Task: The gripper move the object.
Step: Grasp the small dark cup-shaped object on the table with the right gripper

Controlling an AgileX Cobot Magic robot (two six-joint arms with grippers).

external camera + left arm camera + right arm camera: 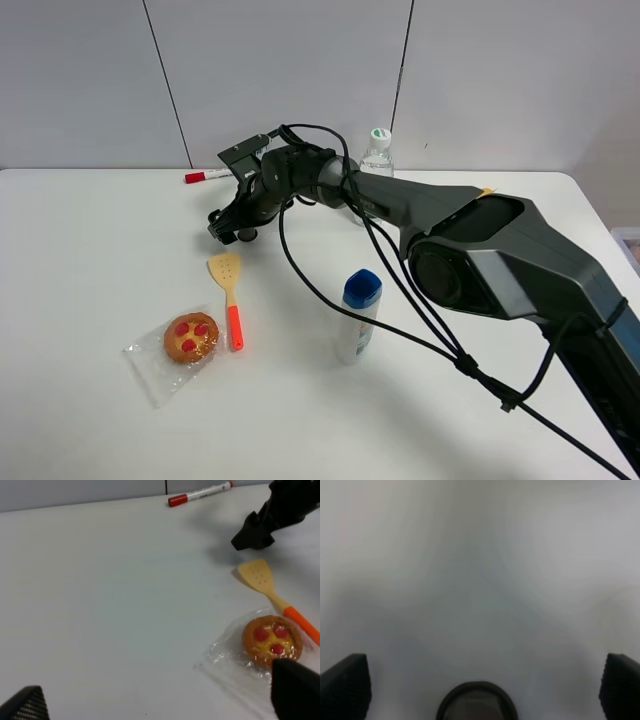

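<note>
My right gripper [228, 228] reaches across to the left half of the white table and hangs low over it. It also shows in the left wrist view [252, 532]. In the right wrist view the gripper [482, 680] is open, with its two fingers far apart at the picture's corners. A small round dark-rimmed capsule [477, 702] sits between them near the palm, and nothing grips it. In the exterior view it shows just below the claw. My left gripper [160, 695] is open and empty over bare table, and the exterior view does not show it.
A red-capped white marker [207, 175] lies behind the right gripper. A yellow spatula with an orange handle [228, 285] and a wrapped tart [190, 338] lie in front of it. A blue-capped white bottle [359, 315] and a clear water bottle [377, 155] stand to the right.
</note>
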